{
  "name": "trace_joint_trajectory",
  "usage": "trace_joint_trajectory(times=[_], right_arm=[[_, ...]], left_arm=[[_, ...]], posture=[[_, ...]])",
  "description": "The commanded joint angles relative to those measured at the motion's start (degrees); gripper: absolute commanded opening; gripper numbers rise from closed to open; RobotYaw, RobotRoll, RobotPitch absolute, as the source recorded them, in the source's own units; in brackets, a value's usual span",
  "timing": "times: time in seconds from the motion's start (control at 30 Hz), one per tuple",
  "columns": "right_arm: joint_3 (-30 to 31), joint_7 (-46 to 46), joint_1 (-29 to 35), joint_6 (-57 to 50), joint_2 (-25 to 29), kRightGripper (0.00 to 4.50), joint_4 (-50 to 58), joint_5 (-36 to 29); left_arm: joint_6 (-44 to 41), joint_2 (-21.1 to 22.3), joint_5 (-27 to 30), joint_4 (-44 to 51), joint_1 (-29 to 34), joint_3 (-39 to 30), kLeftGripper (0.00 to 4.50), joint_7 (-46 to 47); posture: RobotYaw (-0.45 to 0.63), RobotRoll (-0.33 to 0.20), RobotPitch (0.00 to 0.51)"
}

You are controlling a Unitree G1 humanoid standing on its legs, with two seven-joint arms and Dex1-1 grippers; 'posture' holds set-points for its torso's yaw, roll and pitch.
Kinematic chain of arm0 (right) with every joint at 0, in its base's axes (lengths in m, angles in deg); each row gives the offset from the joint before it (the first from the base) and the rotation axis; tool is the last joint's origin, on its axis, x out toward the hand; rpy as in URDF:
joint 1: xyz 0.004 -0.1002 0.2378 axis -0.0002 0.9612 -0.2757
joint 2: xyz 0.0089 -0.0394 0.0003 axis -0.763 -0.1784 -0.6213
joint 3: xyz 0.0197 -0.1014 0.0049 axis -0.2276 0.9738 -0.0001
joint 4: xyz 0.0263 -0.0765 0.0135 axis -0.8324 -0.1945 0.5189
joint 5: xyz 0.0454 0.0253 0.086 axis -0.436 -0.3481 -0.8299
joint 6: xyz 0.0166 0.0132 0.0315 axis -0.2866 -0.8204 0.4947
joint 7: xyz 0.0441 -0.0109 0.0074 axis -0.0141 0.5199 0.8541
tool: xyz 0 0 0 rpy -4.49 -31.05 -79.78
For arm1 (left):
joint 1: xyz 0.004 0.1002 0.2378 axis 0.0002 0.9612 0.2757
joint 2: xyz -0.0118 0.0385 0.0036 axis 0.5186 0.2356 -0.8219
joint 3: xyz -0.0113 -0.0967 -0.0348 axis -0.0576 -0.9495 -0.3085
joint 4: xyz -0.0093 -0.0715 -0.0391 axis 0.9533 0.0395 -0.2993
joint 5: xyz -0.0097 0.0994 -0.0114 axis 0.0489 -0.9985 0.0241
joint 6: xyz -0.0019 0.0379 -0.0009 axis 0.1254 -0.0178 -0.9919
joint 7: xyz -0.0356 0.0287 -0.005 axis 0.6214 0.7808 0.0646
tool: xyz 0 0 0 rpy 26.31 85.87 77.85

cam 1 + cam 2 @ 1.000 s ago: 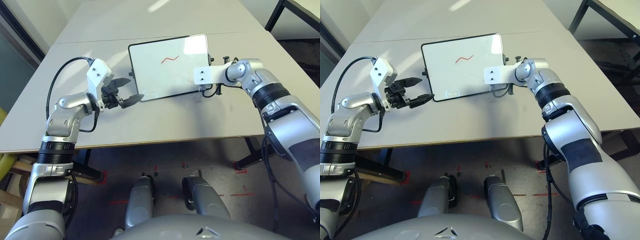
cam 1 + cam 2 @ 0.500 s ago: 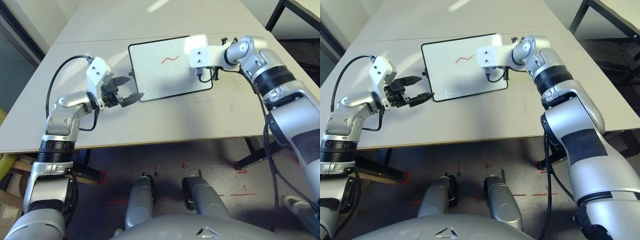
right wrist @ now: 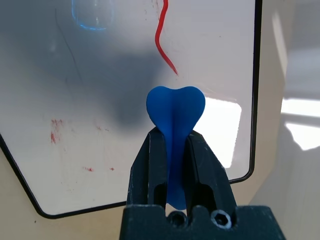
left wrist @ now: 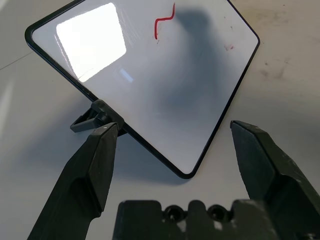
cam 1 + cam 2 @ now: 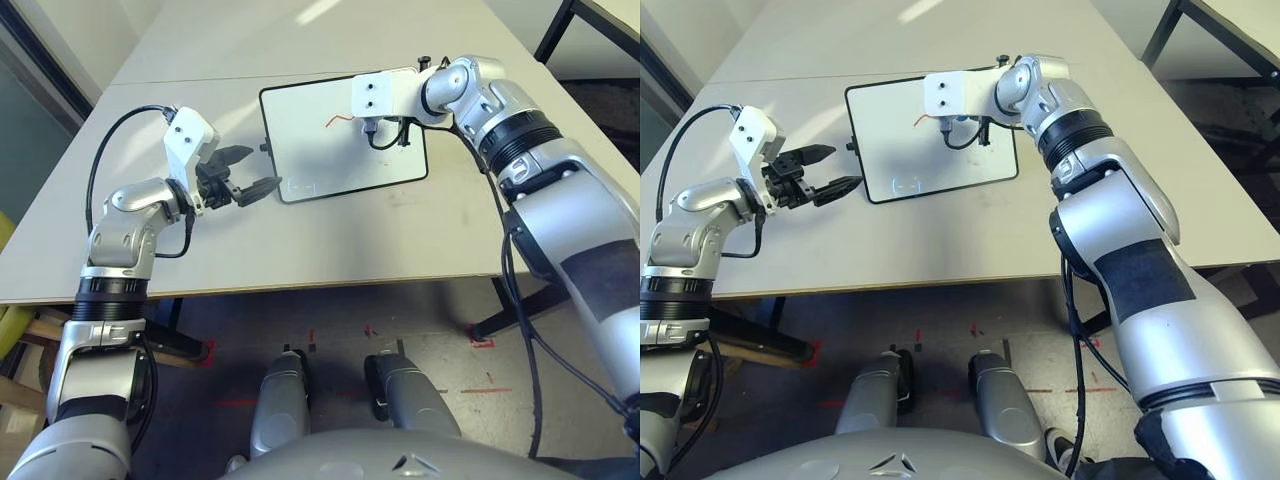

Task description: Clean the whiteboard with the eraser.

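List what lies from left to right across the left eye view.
Left hand, open → whiteboard → red squiggle → right hand over the board, shut on the blue eraser.

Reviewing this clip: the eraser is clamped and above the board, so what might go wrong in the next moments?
1. The left gripper is open and only beside the whiteboard, not holding it, so a wipe may push the board across the table.
2. The right gripper pinches the eraser by its lower part; pressing down might twist it out.
3. The red squiggle lies ahead of the eraser, so a short stroke may miss it.
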Motion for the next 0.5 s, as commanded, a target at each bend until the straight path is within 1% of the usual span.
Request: trace_joint_trajectory(times=[0.03,0.2,0.5], right_arm=[[-1.25,-1.53,-1.13,-0.58,-0.72,0.25,-1.34,-1.08],[-2.75,-4.51,-1.26,-1.95,-2.22,0.25,-2.22,-2.13],[-2.98,-7.07,-0.61,-2.54,-3.6,0.25,-2.82,-2.39]], left_arm=[[0.1,0.5,-0.14,0.82,0.8,-0.7,4.5,0.26],[0.02,0.57,-0.11,1.19,1.11,-0.93,4.5,0.55],[-0.35,0.95,0.0,2.02,1.8,-1.17,4.5,0.75]], posture=[[-0.05,0.0,0.113],[-0.04,0.0,0.114],[-0.03,0.0,0.114]])
